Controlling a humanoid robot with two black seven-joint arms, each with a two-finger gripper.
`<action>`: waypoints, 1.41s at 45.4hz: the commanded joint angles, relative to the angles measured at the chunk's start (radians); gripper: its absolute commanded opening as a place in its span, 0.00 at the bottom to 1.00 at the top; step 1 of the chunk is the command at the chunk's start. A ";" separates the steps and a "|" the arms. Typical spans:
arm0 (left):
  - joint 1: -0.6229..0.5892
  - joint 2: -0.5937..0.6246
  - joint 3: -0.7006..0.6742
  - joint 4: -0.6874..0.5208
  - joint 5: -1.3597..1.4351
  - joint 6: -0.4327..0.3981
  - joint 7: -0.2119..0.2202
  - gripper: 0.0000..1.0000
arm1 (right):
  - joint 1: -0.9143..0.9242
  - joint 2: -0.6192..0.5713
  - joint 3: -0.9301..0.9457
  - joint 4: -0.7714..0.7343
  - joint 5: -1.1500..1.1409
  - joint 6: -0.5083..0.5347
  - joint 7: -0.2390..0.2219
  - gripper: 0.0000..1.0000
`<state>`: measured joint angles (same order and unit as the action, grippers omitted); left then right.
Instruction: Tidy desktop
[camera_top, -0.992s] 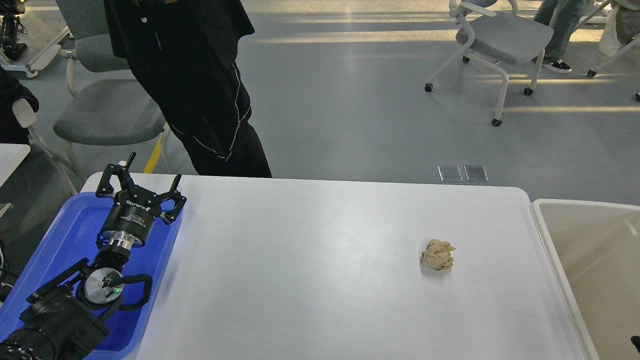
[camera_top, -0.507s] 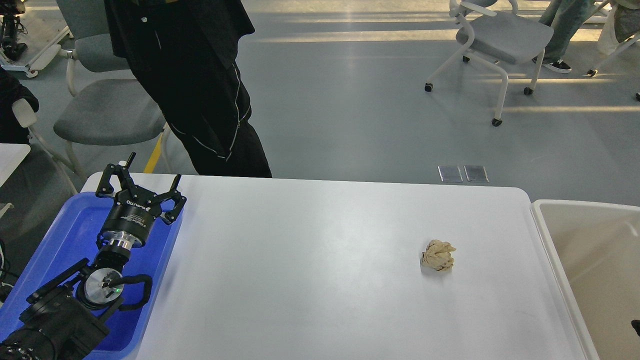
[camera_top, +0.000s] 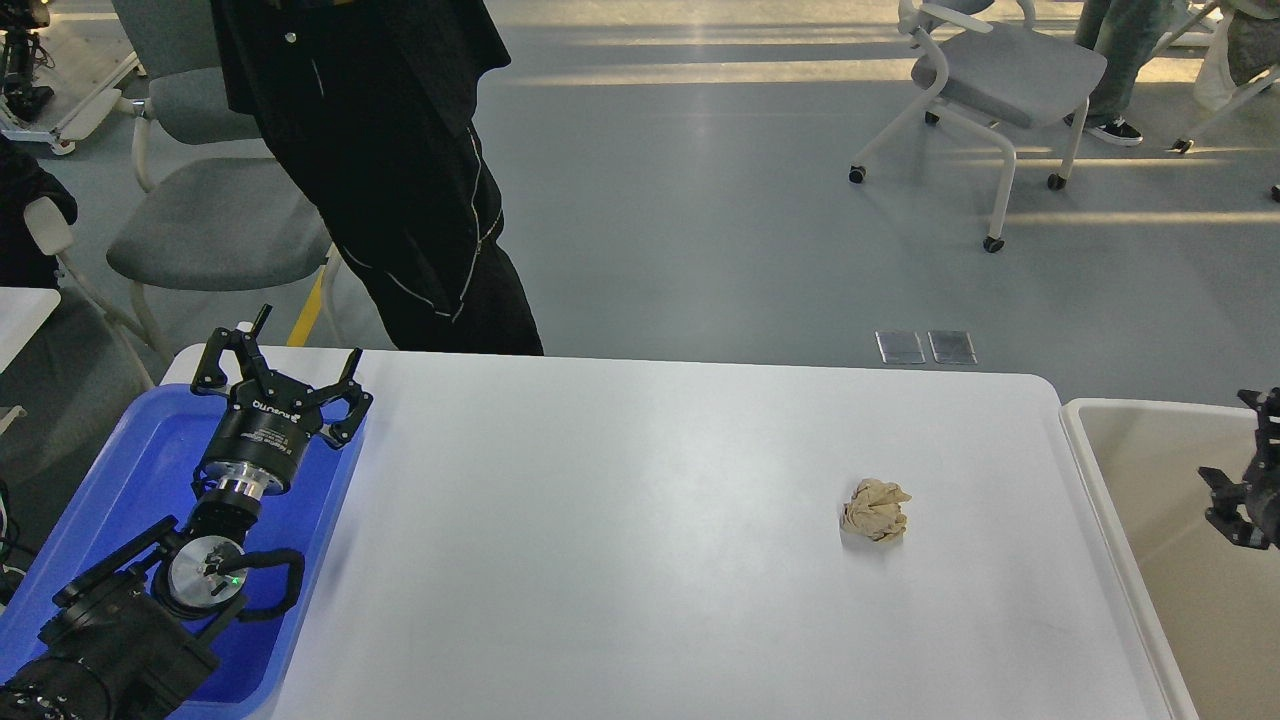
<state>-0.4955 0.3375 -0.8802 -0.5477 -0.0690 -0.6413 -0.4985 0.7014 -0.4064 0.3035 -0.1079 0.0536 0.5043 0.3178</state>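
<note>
The white desktop (camera_top: 620, 520) fills the middle of the head view. A crumpled beige paper ball (camera_top: 876, 510) lies on its right half. My left gripper (camera_top: 285, 355) is open and empty, held above the far end of the blue tray (camera_top: 130, 470) at the desktop's left edge. My right gripper (camera_top: 1235, 465) comes in at the right edge of the view, over the cream bin (camera_top: 1100, 470). It is cut off by the edge; its dark fingers stand apart with nothing between them. It is well to the right of the paper ball.
A person in black (camera_top: 400, 170) stands just behind the desktop's far left edge. Grey chairs (camera_top: 210, 230) and a white-framed chair (camera_top: 1000, 70) stand on the floor beyond. The cream bin abuts the desktop's right side.
My right gripper has risen into view at the right edge, over the cream bin; before only a dark tip showed at the bottom right corner. The left arm and paper ball have not moved.
</note>
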 joint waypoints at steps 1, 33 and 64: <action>0.000 0.000 0.001 0.000 0.000 -0.001 0.000 1.00 | 0.032 0.029 0.042 0.056 0.029 0.235 0.006 1.00; 0.000 0.000 0.000 0.000 0.000 -0.001 0.000 1.00 | 0.032 0.150 0.306 0.379 0.023 0.010 0.129 1.00; 0.000 0.000 0.000 0.000 0.000 -0.001 0.000 1.00 | 0.041 0.195 0.255 0.455 -0.098 -0.208 0.141 1.00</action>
<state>-0.4955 0.3375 -0.8800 -0.5477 -0.0689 -0.6426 -0.4985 0.7686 -0.2208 0.5605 0.3076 -0.0117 0.3320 0.4521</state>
